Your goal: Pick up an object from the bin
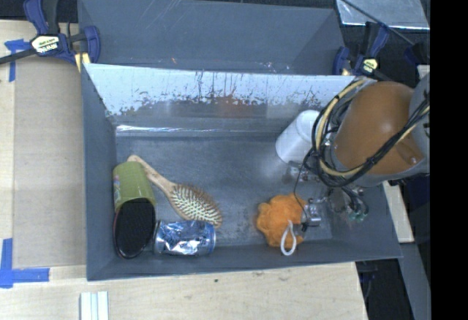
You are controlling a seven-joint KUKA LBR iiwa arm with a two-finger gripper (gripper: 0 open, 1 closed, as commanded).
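Orange mesh sponge (pixel 276 216) with a white loop lies near-right in the grey bin (pixel 241 161). The gripper (pixel 311 214) is at its right edge, and I cannot tell how wide it stands.

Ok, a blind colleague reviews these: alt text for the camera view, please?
The robot's gripper hangs at the right of the grey bin, close beside an orange mesh pouf with a white cord loop. A white object lies behind it; along the left front lie a wooden hairbrush, a green cylinder, a black oval object and a crumpled blue can.
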